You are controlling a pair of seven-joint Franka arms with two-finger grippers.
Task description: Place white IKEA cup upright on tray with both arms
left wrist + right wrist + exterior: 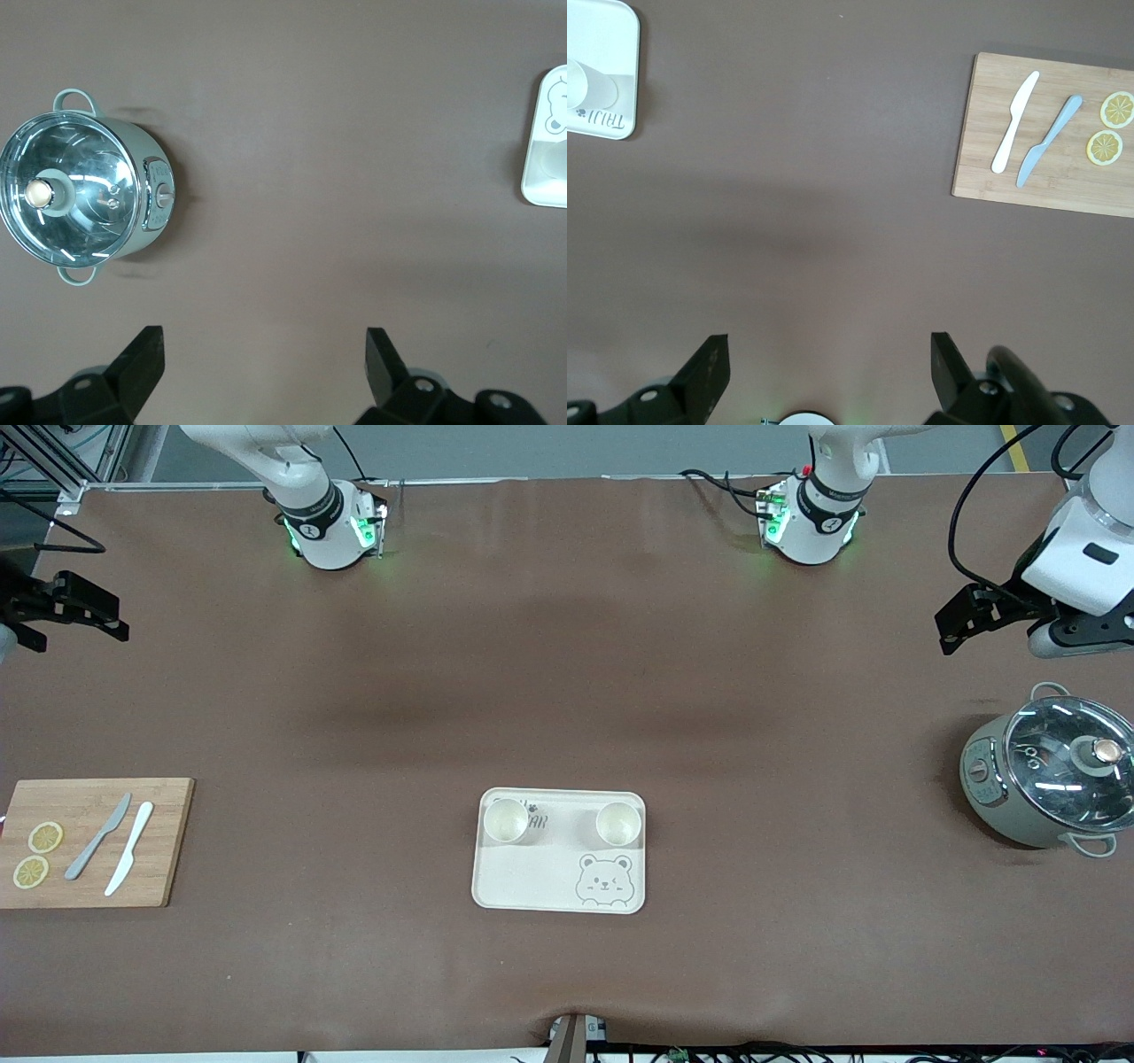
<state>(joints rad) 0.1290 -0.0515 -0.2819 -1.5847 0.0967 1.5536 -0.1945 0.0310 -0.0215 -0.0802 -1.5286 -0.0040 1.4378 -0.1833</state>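
Two white cups stand upright on the tray [532,877], both along its edge farther from the front camera: one cup [506,820] toward the right arm's end, partly covering the lettering, the other cup [618,823] toward the left arm's end, just above the drawn bear face. Each is small, round and plain, its open mouth showing a pale cream inside. The tray lies mid-worktop [567,691], nearer the front camera.

The left gripper [952,624] hangs over the worktop's end, near a lidded pot [1050,779], fingers [142,363] wide and empty. The right gripper [115,624] waits over the worktop's other end, fingers [709,367] wide and empty. A cutting board [89,841] carries two knives and lemon slices.
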